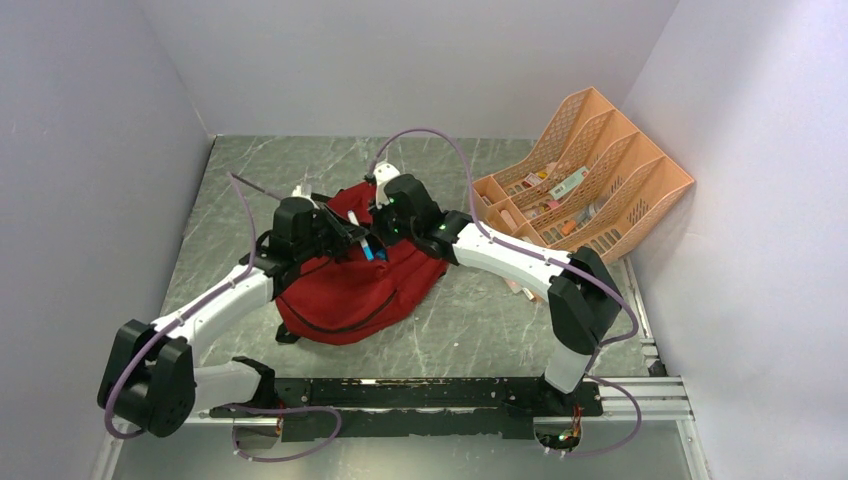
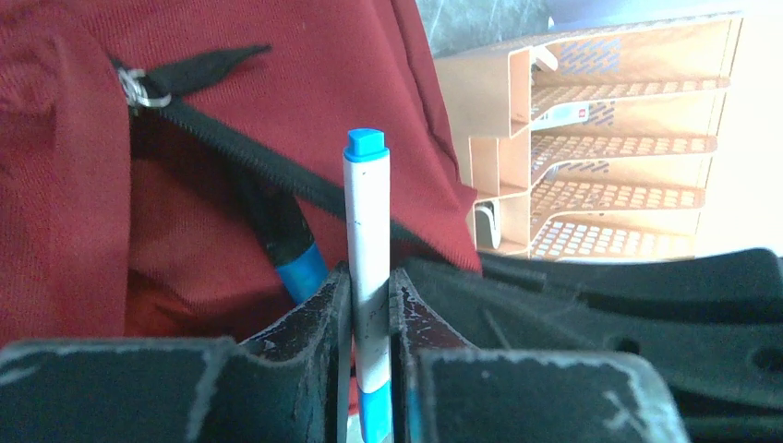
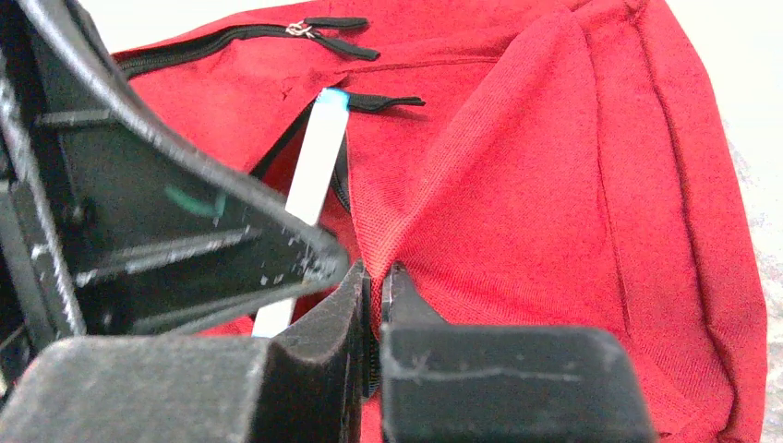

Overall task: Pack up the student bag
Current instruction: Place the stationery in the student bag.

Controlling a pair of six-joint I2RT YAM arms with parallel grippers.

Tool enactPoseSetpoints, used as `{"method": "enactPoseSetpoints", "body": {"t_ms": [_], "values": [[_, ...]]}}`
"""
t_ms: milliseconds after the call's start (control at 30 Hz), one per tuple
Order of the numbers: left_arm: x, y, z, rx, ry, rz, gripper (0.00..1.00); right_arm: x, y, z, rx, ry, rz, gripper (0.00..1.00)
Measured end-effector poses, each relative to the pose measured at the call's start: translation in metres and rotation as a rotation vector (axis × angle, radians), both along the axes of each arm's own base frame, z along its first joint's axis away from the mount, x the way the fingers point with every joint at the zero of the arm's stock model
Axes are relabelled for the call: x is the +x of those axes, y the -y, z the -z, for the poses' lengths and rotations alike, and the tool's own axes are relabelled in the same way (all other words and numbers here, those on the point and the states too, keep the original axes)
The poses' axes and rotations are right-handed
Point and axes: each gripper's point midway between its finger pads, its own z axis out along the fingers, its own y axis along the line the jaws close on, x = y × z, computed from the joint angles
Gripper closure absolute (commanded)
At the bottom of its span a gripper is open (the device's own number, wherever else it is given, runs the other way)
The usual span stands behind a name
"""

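Note:
The student bag (image 1: 350, 290) is dark red and lies on the table between both arms. My left gripper (image 2: 369, 286) is shut on a white pen (image 2: 367, 221) with a blue cap, held upright over the bag's unzipped pocket (image 2: 231, 166). A black pen with a blue band (image 2: 288, 247) pokes out of that pocket. My right gripper (image 3: 377, 277) is shut on a fold of the bag's red fabric (image 3: 554, 185) at the zipper edge, right beside the left gripper's finger (image 3: 185, 221). From above, the left gripper (image 1: 355, 240) and the right gripper (image 1: 380, 225) meet over the bag's upper part.
A peach mesh desk organiser (image 1: 590, 170) with several small items in its slots stands at the back right, also seen in the left wrist view as the organiser (image 2: 600, 138). A few small items (image 1: 520, 288) lie on the table under the right arm. Walls close in on three sides.

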Motion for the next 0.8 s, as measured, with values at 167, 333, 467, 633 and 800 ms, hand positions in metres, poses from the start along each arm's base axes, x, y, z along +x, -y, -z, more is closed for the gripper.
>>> {"method": "enactPoseSetpoints", "body": {"t_ms": [167,333,467,633,800], "values": [[-0.018,0.002,0.006,-0.033,-0.023,0.013,0.95,0.001,-0.002,-0.002,0.017,0.000,0.002,1.00],[-0.022,0.006,0.016,-0.053,-0.064,0.025,0.95,0.000,-0.003,-0.003,0.021,-0.002,0.004,1.00],[-0.020,0.011,0.022,-0.058,-0.073,0.036,0.95,0.000,-0.003,-0.003,0.021,-0.003,0.004,1.00],[-0.012,0.018,0.035,-0.049,-0.113,0.052,0.95,0.000,-0.002,-0.002,0.020,-0.004,0.005,1.00],[0.002,0.020,0.036,-0.059,-0.116,0.058,0.95,-0.001,-0.001,-0.002,0.021,-0.006,0.005,1.00]]}}
